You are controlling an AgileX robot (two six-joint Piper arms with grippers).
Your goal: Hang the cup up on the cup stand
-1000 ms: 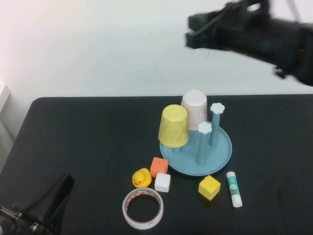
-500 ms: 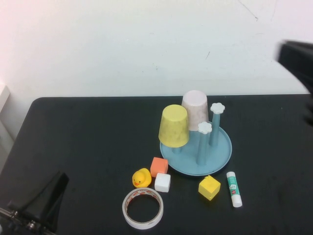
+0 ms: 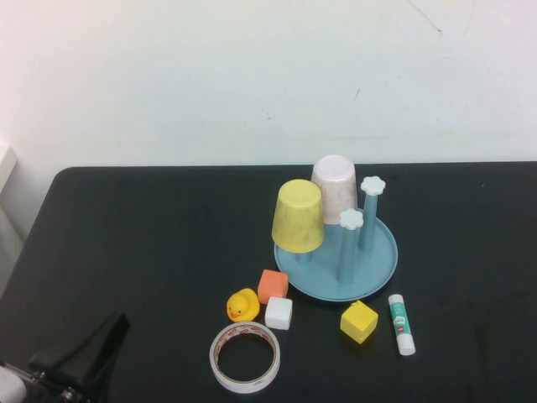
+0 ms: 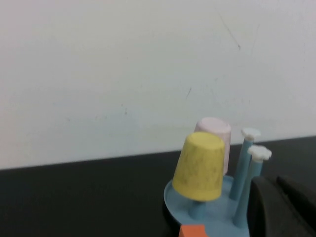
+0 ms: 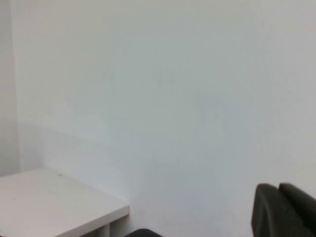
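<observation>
The yellow cup (image 3: 298,217) hangs upside down on a peg at the left of the light blue cup stand (image 3: 377,260). It also shows in the left wrist view (image 4: 200,166), tilted a little on its peg above the stand's dish (image 4: 173,200). Two bare pegs with white flower caps (image 3: 372,185) stand at the right of the dish. My left gripper (image 3: 84,357) is shut and empty at the table's front left corner, far from the stand; its fingertips (image 4: 261,207) show in the left wrist view. My right gripper (image 5: 279,197) is shut and faces a white wall; it is outside the high view.
A pale pinkish cup (image 3: 334,189) sits upside down on a back peg. In front of the stand lie an orange block (image 3: 273,285), a white block (image 3: 278,313), a yellow duck (image 3: 242,305), a tape roll (image 3: 244,358), a yellow block (image 3: 359,321) and a glue stick (image 3: 401,324).
My right arm has drawn back from above the stand to the right and left the high view. My left gripper has shifted slightly at the front left corner. The cups have not moved.
</observation>
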